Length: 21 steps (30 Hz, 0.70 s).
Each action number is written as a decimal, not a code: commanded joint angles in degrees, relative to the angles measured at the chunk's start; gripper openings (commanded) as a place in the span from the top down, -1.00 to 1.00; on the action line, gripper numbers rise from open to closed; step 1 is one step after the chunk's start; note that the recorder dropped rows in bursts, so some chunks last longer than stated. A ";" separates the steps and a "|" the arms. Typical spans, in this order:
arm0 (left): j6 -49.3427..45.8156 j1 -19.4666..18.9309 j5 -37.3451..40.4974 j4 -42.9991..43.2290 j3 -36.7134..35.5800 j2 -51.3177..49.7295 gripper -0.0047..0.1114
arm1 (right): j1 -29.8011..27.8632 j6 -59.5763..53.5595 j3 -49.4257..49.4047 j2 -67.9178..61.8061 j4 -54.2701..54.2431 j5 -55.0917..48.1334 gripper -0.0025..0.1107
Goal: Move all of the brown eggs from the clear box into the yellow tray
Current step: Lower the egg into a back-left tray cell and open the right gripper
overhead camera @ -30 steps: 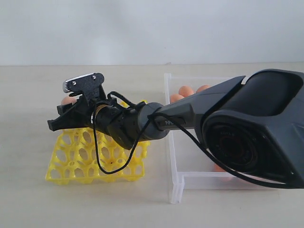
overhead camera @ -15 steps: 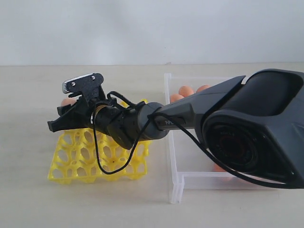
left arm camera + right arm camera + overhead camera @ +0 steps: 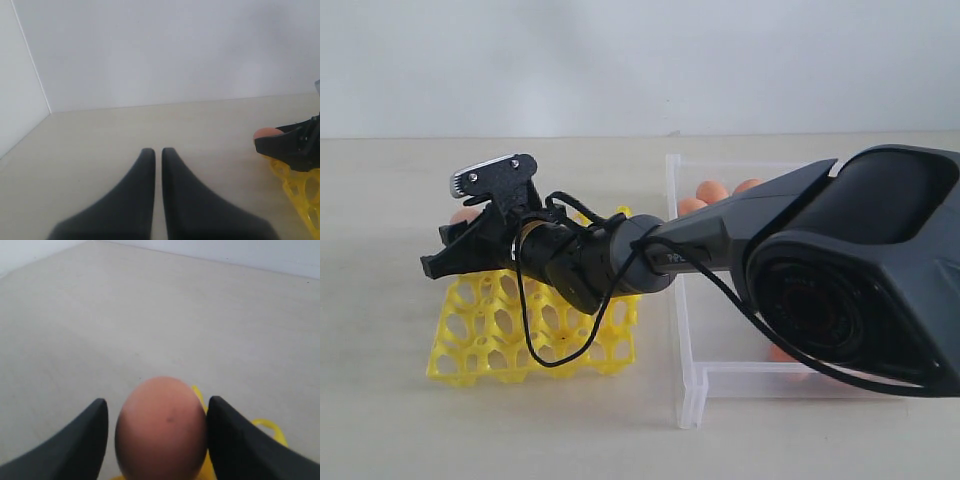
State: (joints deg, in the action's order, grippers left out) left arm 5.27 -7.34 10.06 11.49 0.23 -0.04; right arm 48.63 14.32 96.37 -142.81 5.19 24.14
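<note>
The right hand (image 3: 157, 402) was spread around a brown egg (image 3: 161, 430) at the far edge of the yellow tray (image 3: 480, 345), with a gap seen on one side. The left hand (image 3: 158, 155) was pressed together above the desk (image 3: 100, 130). Other brown eggs (image 3: 712, 190) lay in the clear box (image 3: 692, 385).

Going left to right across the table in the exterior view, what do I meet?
yellow tray → clear box with brown eggs inside. The right arm stretches over both, so it has no place in the order.
</note>
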 commanded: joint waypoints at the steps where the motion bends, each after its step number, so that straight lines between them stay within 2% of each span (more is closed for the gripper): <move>1: 0.29 0.09 -0.18 -0.02 -0.23 0.04 0.85 | -0.12 -2.05 -0.18 0.73 -0.44 -2.83 0.00; 7: 0.29 0.09 -0.18 -0.02 -0.23 0.04 0.85 | -0.12 -3.19 -0.18 1.01 -1.41 -3.00 0.00; 15: 0.29 0.09 -0.18 -0.02 -0.23 0.04 0.85 | -0.12 -10.72 -0.18 1.01 -10.97 -2.07 0.00; 21: 0.29 1.35 -0.18 -0.02 -0.23 0.04 0.85 | -0.12 -11.66 -0.18 1.01 -10.91 -0.39 0.00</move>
State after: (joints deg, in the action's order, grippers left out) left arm 5.27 -6.90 10.06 11.49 0.23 -0.04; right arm 48.63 3.46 96.37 -142.36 -5.17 22.55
